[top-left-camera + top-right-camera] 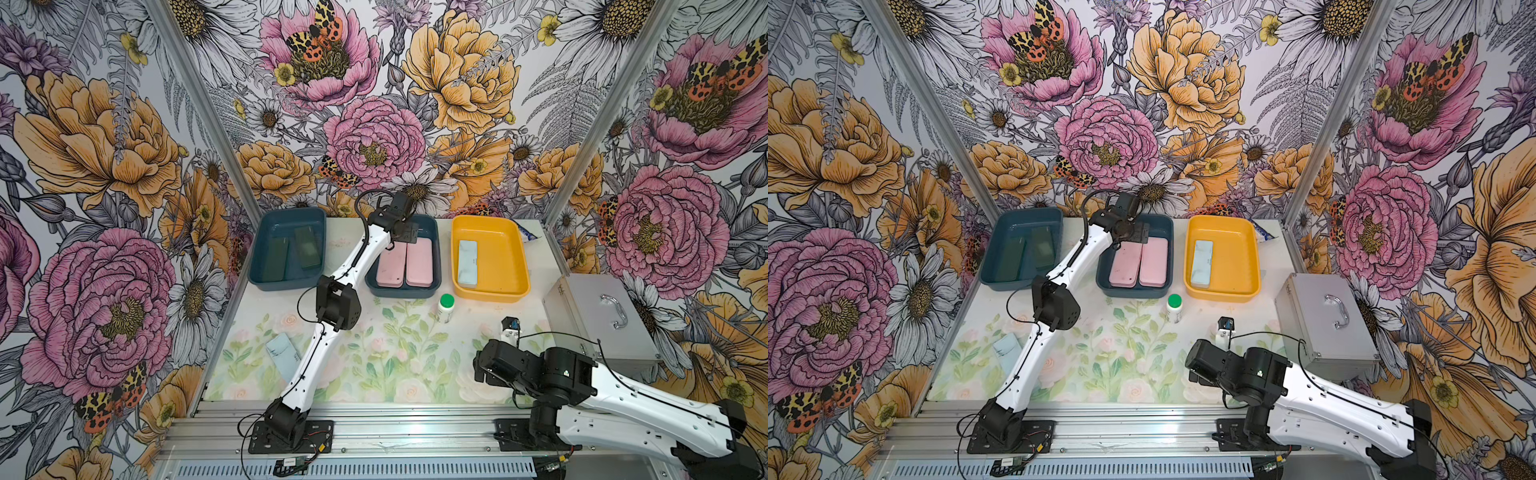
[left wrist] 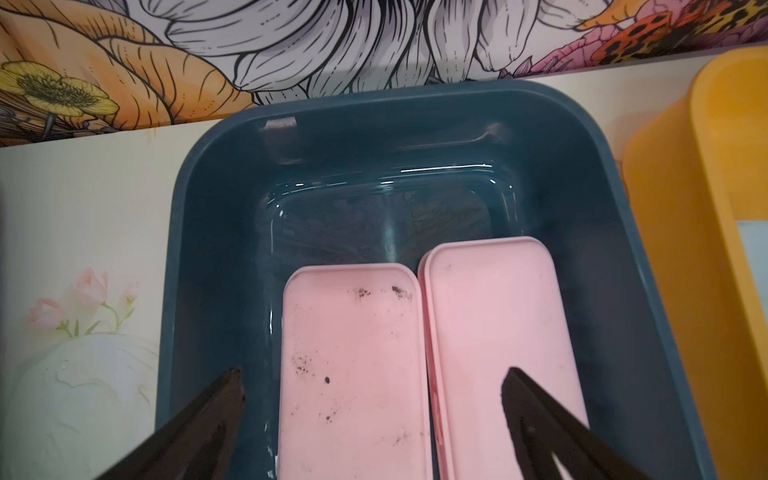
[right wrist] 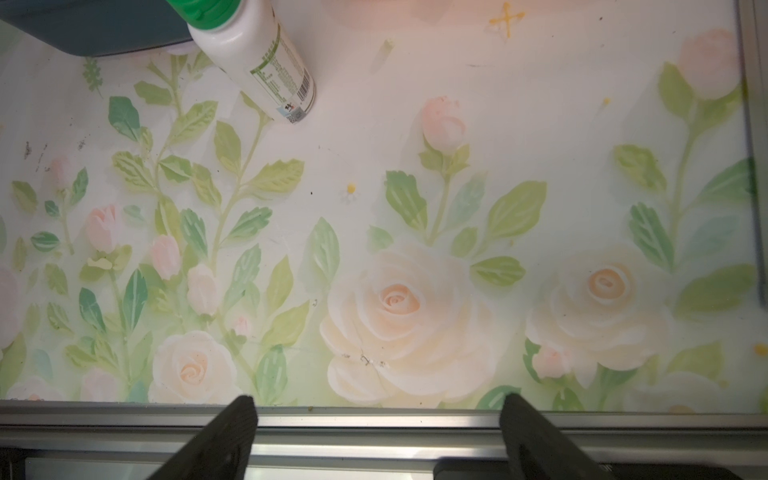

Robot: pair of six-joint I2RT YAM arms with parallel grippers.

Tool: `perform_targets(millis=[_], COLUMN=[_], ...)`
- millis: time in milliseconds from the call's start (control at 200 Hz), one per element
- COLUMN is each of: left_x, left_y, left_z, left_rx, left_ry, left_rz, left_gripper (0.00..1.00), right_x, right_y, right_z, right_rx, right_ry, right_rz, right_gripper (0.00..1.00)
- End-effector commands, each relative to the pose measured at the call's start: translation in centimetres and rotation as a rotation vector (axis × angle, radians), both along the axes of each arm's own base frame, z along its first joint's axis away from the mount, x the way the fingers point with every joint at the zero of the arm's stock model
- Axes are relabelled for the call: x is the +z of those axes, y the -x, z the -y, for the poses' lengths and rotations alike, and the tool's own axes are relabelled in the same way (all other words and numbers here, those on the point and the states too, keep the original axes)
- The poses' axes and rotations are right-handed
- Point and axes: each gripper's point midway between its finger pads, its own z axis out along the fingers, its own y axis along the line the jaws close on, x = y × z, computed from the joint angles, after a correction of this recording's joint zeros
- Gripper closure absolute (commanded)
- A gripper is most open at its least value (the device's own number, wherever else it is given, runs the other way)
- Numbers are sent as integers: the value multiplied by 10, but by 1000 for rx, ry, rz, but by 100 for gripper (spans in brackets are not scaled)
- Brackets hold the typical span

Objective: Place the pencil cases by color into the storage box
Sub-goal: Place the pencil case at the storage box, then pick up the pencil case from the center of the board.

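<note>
Two pink pencil cases (image 1: 390,266) (image 1: 419,264) lie side by side in the middle dark blue storage box (image 1: 403,294). My left gripper (image 2: 374,378) hangs open just above them at the box's far end (image 1: 405,237), holding nothing. Two dark green cases (image 1: 274,259) (image 1: 308,247) lie in the left blue box (image 1: 282,286). One light blue case (image 1: 468,262) lies in the yellow box (image 1: 498,266). Another light blue case (image 1: 282,355) rests on the table at the left, partly hidden by my left arm. My right gripper (image 3: 378,405) is open and empty over the table's front edge.
A white bottle with a green cap (image 1: 446,307) stands in front of the middle box. A silver metal case with a handle (image 1: 598,320) sits at the right edge. A small white and black device (image 1: 510,328) is part of the right arm.
</note>
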Motion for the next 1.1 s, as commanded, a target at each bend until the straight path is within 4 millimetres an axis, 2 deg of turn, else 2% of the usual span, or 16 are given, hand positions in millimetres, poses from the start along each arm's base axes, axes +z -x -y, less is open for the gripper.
perform_targets(millis=[0,110,245,340,365,380,420,530,630,730,846,1011,1096], left_x=[42,67,90,84,76,84,79,47,22,5,-19,-19,-36], left_y=[3,31,90,137,150,160,181,238,274,287,291,275,283], left_z=[-20,-56,-105,-135,-142,-148,-164,-210,-243,-258,-280,-298,-304], left_rx=[86,189,269,279,284,291,328,451,576,669,792,814,846], left_ry=[-13,-74,-112,-101,-98,-84,-89,-98,-57,78,232,268,325], left_rz=[69,63,23,-55,-90,-84,-121,-273,-360,-411,-476,-488,-577], left_gripper=[1,1,1,1,1,1,1,1,1,1,1,1,1], right_x=[-3,2,6,6,5,6,5,7,8,10,14,20,19], right_y=[1,-3,-6,-5,-4,-4,-3,0,3,7,10,10,13], right_z=[2,-13,-37,-53,-58,-60,-67,-88,-108,-127,-148,-175,-191], right_rx=[0,79,202,279,299,309,337,414,482,557,646,725,773], right_ry=[8,-31,-75,-90,-95,-99,-110,-156,-182,-191,-191,-182,-173], right_rz=[0,38,66,69,68,70,73,77,75,70,56,27,0], right_gripper=[5,5,4,4,4,4,4,4,4,4,3,3,3])
